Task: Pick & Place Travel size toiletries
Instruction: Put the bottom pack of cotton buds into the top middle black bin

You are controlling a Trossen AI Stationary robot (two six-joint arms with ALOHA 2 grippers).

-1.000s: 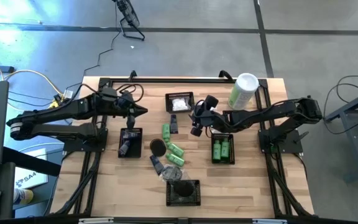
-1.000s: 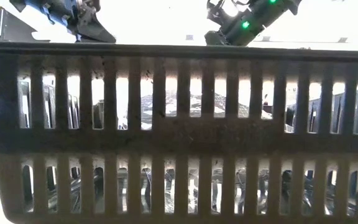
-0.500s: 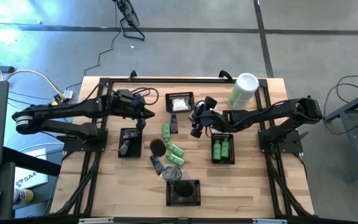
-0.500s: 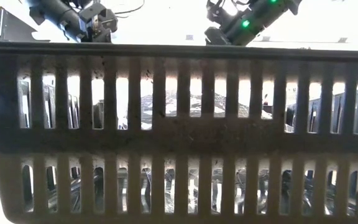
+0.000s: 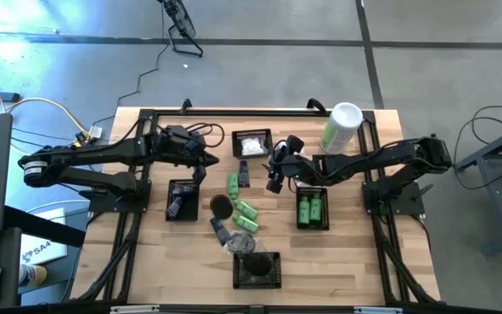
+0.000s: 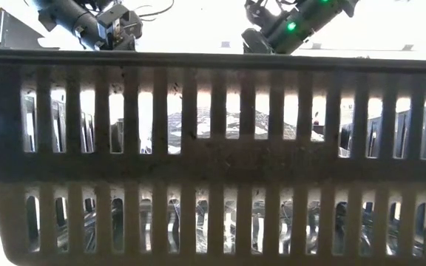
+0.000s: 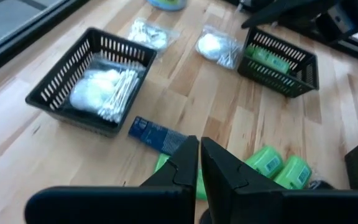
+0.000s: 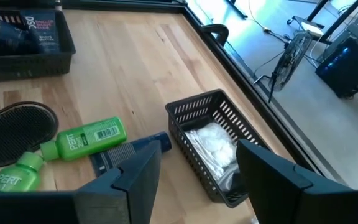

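— Where is the left hand (image 5: 201, 158) seen?
— Pinched together, empty, above the worktop (image 5: 356, 253); the green bottles (image 5: 240, 201) lie just beyond it.
— And the right hand (image 5: 274, 171)?
— Half open, empty, between the bottles and the basket (image 8: 211, 140) of white packets.

A black basket (image 6: 213, 155) fills the low view — table hidden behind.

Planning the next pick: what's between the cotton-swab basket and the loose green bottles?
In the left wrist view, a dark blue packet lies on the wood between the swab basket and the green bottles; nothing else.
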